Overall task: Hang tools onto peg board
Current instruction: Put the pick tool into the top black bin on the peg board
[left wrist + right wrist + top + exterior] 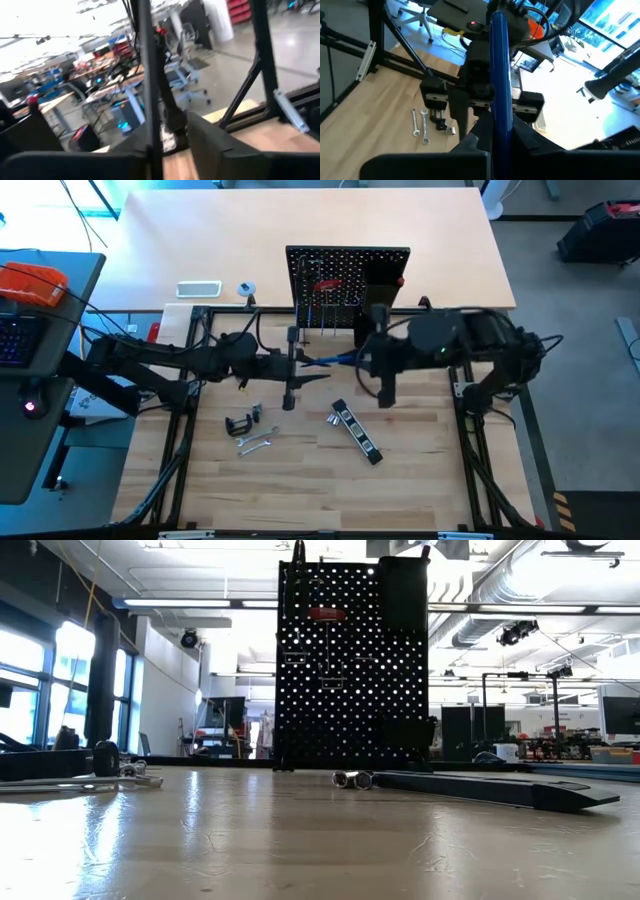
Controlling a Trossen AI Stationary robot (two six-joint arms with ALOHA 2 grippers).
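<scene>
Left gripper (291, 370): over the middle of the desk (420, 480), in front of the peg board; fingers slightly spread around a thin dark shaft that crosses the left wrist view (whether they press on it I cannot tell).
C-clamp (238, 424): lying on the desk left of centre, below the left arm.
Silver wrench (254, 445): flat on the desk just beside the C-clamp, on the near side of it.
Peg board (330, 272): upright at the back of the wooden desk, near the middle; in the low view it rises as a black panel dotted with holes.
Red-handled screwdriver (326, 284): hanging on the peg board, its red handle high on the panel.
Box holder (381, 280): tall and black, attached to the right part of the peg board.
Blue T-handle hex key (500, 80): pinched between the right gripper's fingers, running straight out ahead of them toward the left gripper; in the high view a blue stretch shows between the two grippers.
Black-and-silver bar (356, 431): lying aslant on the desk, right of centre, well apart from the wrench.
Right gripper (360, 360): just right of the left gripper, in front of the box holder; fingers pressed onto the blue shaft.
</scene>
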